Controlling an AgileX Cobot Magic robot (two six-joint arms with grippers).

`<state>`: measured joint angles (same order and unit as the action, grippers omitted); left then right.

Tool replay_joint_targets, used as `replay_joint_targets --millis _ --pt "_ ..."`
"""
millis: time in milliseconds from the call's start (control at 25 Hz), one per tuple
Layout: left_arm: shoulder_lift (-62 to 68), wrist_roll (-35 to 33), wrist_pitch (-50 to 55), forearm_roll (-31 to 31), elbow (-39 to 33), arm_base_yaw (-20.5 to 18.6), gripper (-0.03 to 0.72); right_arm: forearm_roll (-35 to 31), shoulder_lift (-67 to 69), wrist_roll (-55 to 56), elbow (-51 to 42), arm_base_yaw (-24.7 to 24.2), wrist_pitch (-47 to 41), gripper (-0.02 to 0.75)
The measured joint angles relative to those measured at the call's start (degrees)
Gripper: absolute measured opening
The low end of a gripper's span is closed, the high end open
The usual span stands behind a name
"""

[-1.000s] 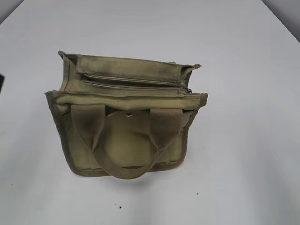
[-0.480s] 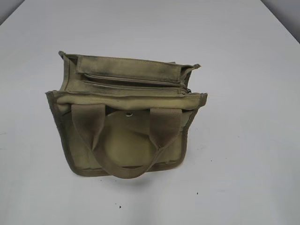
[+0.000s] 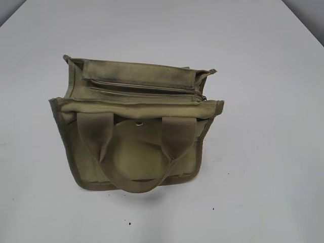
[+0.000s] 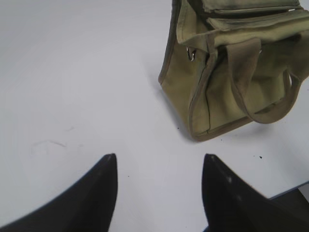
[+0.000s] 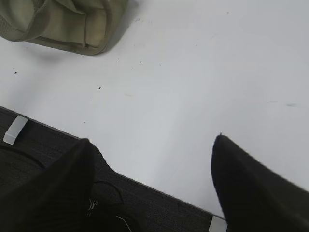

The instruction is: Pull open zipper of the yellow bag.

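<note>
Bag upright mid-table, zipper shut along top | soft canvas, light, likely to slide | my left gripper and right gripper spread, empty, well apart from it | pinch pull tab, brace fabric.

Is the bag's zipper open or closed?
Closed. The zipper runs as one thin shut line across the top of the bag, with no gap showing, and no end effector touches it.
</note>
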<state>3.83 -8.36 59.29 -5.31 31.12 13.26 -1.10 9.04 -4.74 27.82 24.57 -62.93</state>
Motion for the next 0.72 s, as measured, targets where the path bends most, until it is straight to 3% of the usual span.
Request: replay_joint_targets --millis 720 --pt "0.00 0.00 2.17 -2.67 -0.59 0.00 0.370 0.00 0.00 -0.24 0.00 0.00 0.20 0.582"
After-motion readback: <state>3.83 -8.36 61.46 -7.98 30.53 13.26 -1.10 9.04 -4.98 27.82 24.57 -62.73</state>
